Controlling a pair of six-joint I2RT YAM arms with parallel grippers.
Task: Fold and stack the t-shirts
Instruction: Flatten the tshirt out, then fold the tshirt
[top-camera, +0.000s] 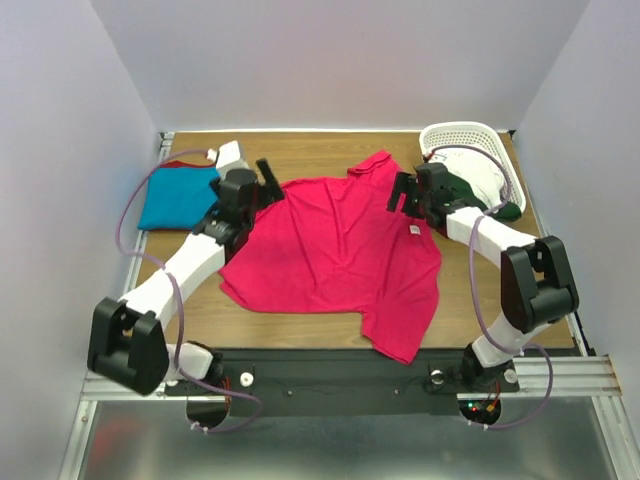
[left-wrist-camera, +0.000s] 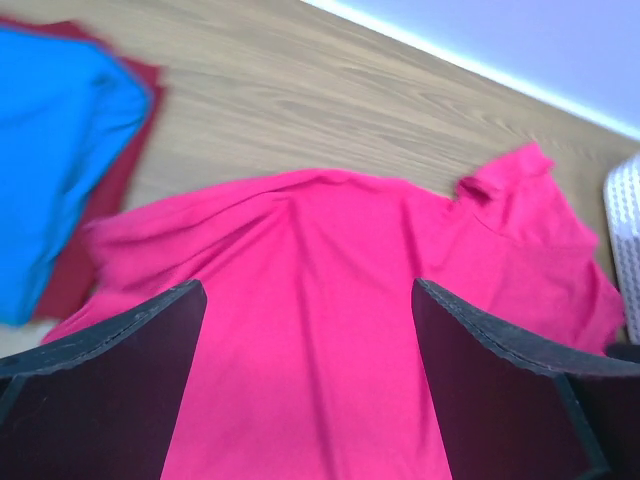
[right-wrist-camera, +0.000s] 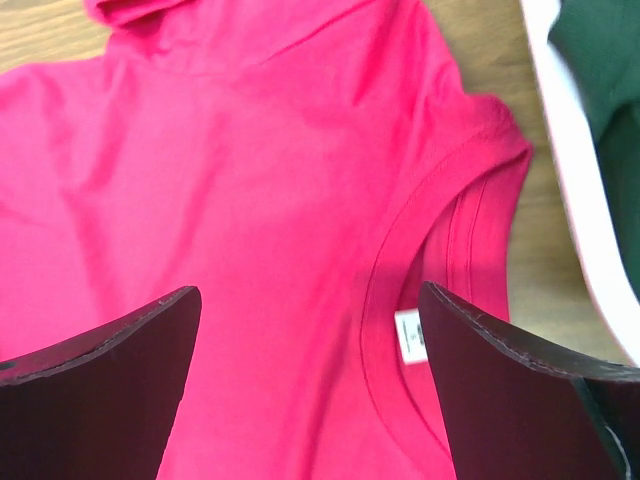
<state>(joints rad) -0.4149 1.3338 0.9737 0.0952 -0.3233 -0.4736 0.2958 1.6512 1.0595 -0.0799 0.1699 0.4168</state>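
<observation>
A crimson-pink t-shirt (top-camera: 335, 250) lies spread flat in the middle of the table, its neck and white label (top-camera: 414, 230) to the right. My left gripper (top-camera: 268, 182) is open and empty above its left edge; the wrist view shows the pink cloth (left-wrist-camera: 310, 330) between the fingers. My right gripper (top-camera: 399, 192) is open and empty above the collar; the collar (right-wrist-camera: 380, 300) and label (right-wrist-camera: 408, 335) lie by the right finger. A folded turquoise-blue shirt (top-camera: 178, 197) lies on a dark red one (top-camera: 180, 162) at the back left.
A white lattice basket (top-camera: 462, 135) stands at the back right with white and dark green cloth (top-camera: 505, 208) in it. The pink shirt's lower sleeve (top-camera: 402, 335) reaches the table's near edge. Walls close in the table on three sides.
</observation>
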